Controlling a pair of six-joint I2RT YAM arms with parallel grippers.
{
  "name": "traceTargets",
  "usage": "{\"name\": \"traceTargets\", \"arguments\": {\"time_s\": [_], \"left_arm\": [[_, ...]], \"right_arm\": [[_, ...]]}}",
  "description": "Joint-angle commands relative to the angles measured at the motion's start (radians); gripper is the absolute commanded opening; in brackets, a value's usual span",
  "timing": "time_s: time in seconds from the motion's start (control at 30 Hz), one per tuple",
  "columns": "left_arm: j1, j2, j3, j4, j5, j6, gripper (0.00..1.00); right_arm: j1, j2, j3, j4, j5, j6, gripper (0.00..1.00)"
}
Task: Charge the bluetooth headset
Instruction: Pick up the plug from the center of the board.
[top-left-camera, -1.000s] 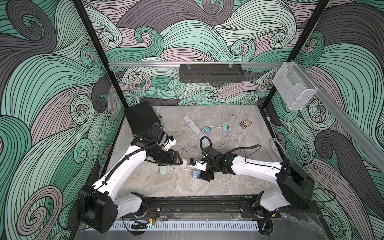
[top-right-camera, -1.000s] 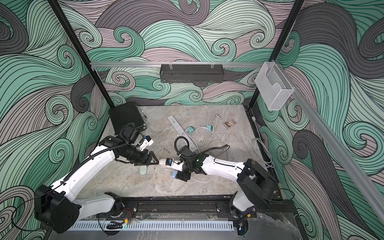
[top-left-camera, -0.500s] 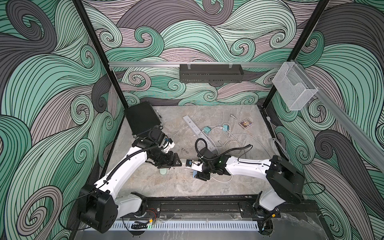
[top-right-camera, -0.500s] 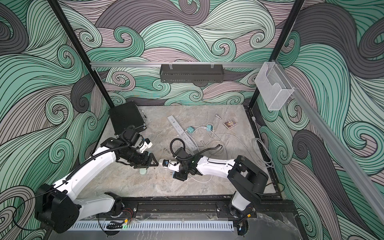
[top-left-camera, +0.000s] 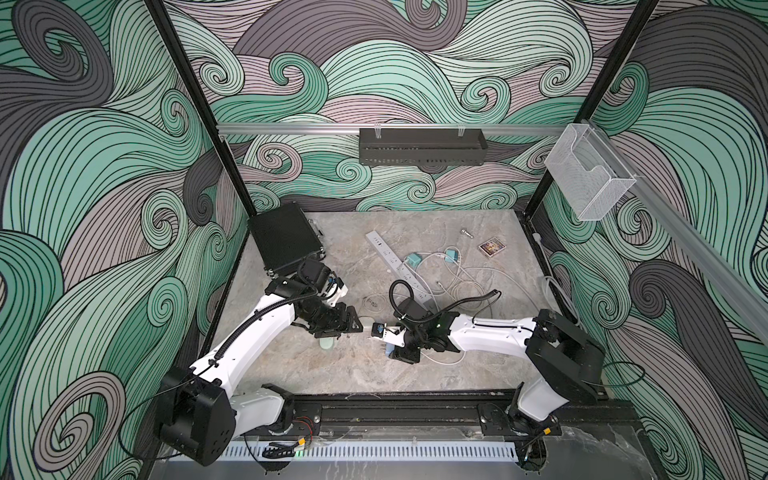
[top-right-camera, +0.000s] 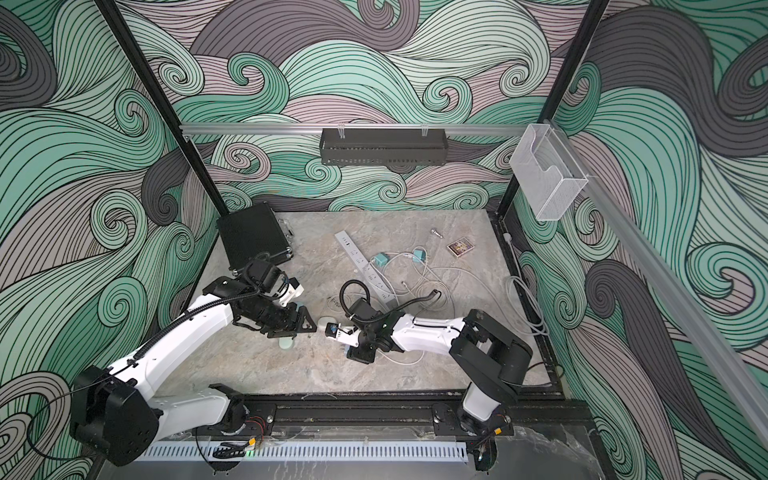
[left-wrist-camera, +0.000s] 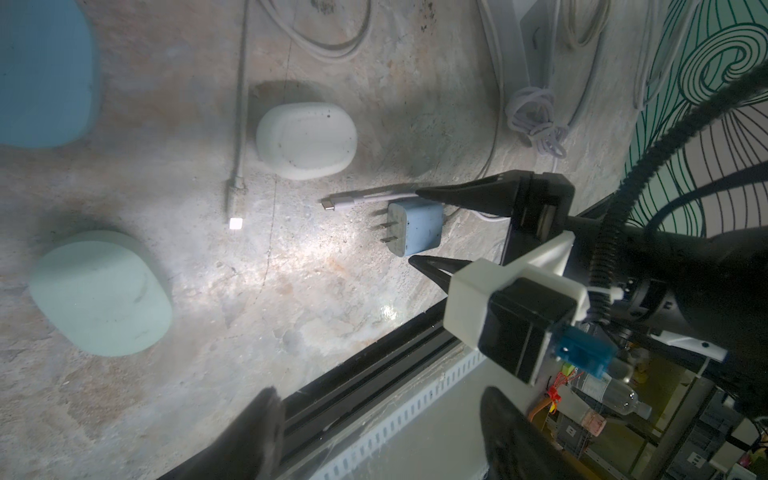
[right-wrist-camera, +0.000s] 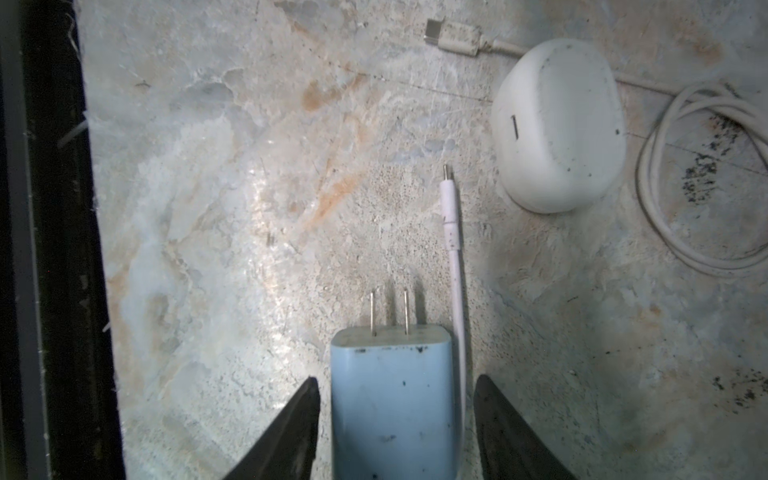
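Two end effectors are brought close together near the front of the desk (top-left-camera: 340, 374). The right end effector (left-wrist-camera: 414, 226) is set low around the blue charger adapter (right-wrist-camera: 390, 415), one jaw on each side with a gap left at both, so nothing is gripped yet. This straddle suits a grasp across the adapter's flat sides, with its prongs kept free for a socket. A white cable runs between the adapter and one jaw and could be pinched along with it. The left end effector (left-wrist-camera: 380, 401) is held wide open and empty opposite, likely in readiness. Just beyond, the white headset case (left-wrist-camera: 306, 141) is laid flat, apart from the adapter, with a pale green case (left-wrist-camera: 99, 293) near it. Farther back, the power strip (top-left-camera: 397, 266) is found among loose cables, and a black case (top-left-camera: 284, 241) is seen at the far left corner.
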Motion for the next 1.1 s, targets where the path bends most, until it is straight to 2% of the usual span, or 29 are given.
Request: {"name": "traceTargets", "arguments": {"time_s": [0.0, 0.17, 0.3, 0.53, 0.73, 0.9, 1.07], "left_arm": [[-0.003, 0.015, -0.002, 0.015, -0.013, -0.016, 0.75], [-0.003, 0.032, -0.004, 0.022, -0.007, -0.025, 0.75], [-0.004, 0.043, 0.005, 0.046, 0.027, -0.044, 0.73], [-0.004, 0.038, -0.003, 0.209, 0.182, -0.14, 0.74], [-0.015, 0.026, 0.003, 0.372, 0.308, -0.19, 0.73], [-0.027, 0.032, 0.012, 0.388, 0.333, -0.178, 0.61], [-0.031, 0.025, 0.025, 0.362, 0.321, -0.157, 0.57]], "right_arm": [[0.004, 0.013, -0.019, 0.021, -0.014, 0.002, 0.56], [0.004, 0.011, -0.027, 0.041, -0.014, 0.002, 0.4], [0.003, -0.061, -0.027, 0.039, -0.039, -0.004, 0.35], [0.003, -0.277, -0.05, 0.031, -0.074, -0.058, 0.36], [0.003, -0.379, -0.036, 0.028, -0.075, -0.088, 0.36], [-0.006, -0.423, -0.03, 0.041, -0.072, -0.11, 0.36], [-0.039, -0.425, -0.017, 0.04, -0.074, -0.11, 0.36]]}}
